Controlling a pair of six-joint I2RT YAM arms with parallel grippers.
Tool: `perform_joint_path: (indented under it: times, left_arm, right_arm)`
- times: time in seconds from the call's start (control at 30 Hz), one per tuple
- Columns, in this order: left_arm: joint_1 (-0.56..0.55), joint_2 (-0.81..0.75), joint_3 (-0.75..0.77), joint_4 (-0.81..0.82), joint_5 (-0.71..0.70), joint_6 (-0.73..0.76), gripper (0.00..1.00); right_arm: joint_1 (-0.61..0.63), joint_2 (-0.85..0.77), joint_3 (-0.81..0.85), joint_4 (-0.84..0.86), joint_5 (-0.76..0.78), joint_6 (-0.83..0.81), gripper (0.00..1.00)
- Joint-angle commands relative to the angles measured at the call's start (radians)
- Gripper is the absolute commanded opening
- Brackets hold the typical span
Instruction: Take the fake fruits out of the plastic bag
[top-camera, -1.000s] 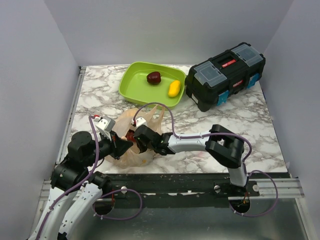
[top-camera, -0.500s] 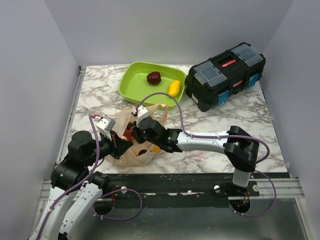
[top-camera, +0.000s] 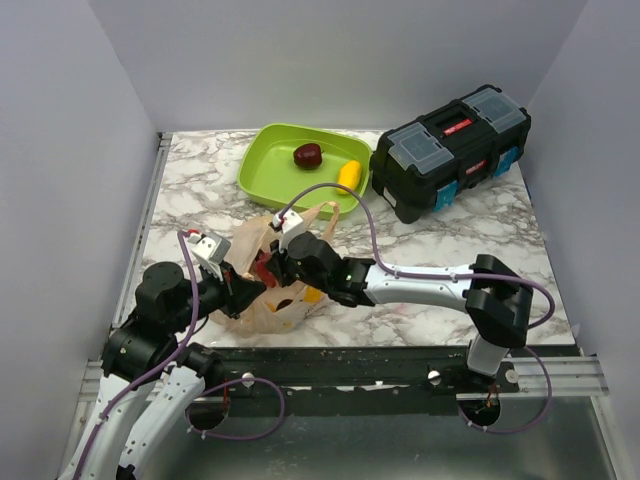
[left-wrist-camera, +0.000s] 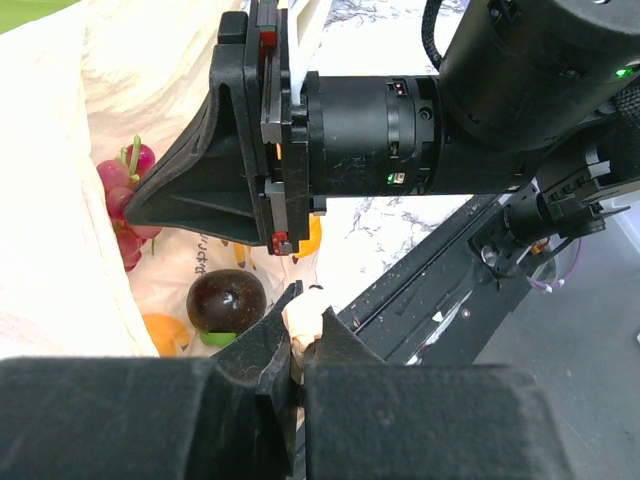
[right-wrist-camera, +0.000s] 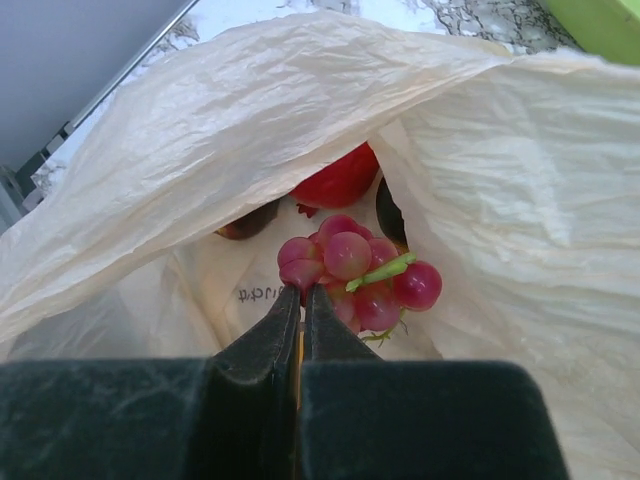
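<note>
The pale-orange plastic bag (top-camera: 250, 242) lies at the near left of the table. My left gripper (top-camera: 243, 290) is shut on the bag's near edge (left-wrist-camera: 305, 318) and holds its mouth open. My right gripper (top-camera: 272, 268) is inside the mouth, jaws shut and nothing visible between them. In the right wrist view its tips (right-wrist-camera: 302, 292) are right at the reddish grape bunch (right-wrist-camera: 352, 262). A red fruit (right-wrist-camera: 340, 180) lies behind the grapes. The left wrist view shows the grapes (left-wrist-camera: 125, 190), a dark purple fruit (left-wrist-camera: 226, 300) and an orange fruit (left-wrist-camera: 165, 335) in the bag.
The lime-green tray (top-camera: 268, 172) stands at the back and holds a dark red fruit (top-camera: 308, 155) and a yellow fruit (top-camera: 348, 176). A black toolbox (top-camera: 450, 150) stands to its right. The table's front edge is just in front of the bag.
My right arm has lifted its gripper in the bag's mouth. The left gripper has held the bag's edge in place.
</note>
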Motion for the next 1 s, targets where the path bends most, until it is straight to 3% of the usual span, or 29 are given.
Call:
perform_joint_path:
  times: [0.0, 0.53, 0.97]
  left_arm:
    - [0.013, 0.01, -0.007, 0.013, 0.007, 0.012, 0.0]
    - [0.037, 0.007, -0.007, 0.014, 0.005, 0.012, 0.0]
    - [0.042, 0.001, -0.009, 0.014, 0.006, 0.011, 0.0]
  right_arm:
    - [0.007, -0.052, -0.009, 0.018, -0.032, 0.004, 0.01]
    - [0.007, -0.266, 0.05, -0.06, -0.014, -0.059, 0.01]
    - [0.004, -0.239, 0.265, -0.147, 0.093, -0.151, 0.01]
